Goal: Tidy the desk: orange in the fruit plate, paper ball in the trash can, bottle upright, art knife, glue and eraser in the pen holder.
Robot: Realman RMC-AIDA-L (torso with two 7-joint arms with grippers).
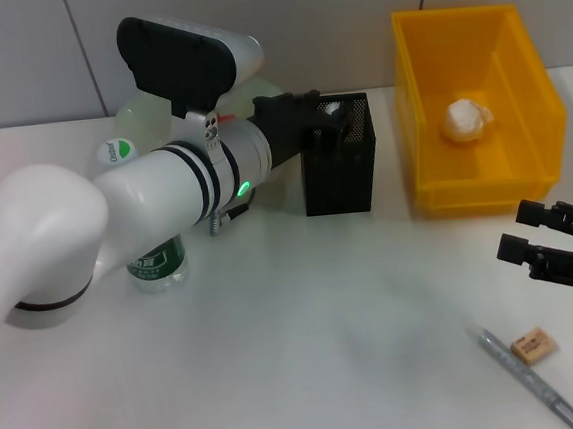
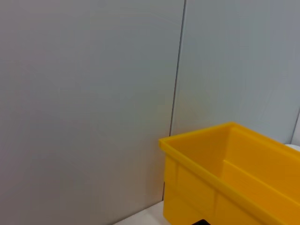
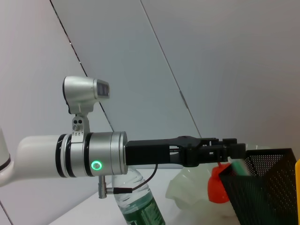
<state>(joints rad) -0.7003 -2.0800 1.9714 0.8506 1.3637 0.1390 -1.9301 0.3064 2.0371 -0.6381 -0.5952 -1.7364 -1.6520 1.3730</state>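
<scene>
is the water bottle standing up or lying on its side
Upright. The bottle stands on the table behind the left arm, its cap on top.

The white counter (image 1: 306, 323) carries the trash can (image 1: 533, 168), pen holder (image 1: 341, 175), upright bottle (image 1: 158, 266), fruit plate (image 1: 142, 117), eraser (image 1: 533, 345) and a pen (image 1: 532, 379).

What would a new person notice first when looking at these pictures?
First is the big white left arm reaching across the desk, its left gripper at the rim of the black pen holder. Next is the bright yellow trash can at the back right, with the white paper ball inside. The right gripper hovers open at the right edge, above the eraser.
</scene>
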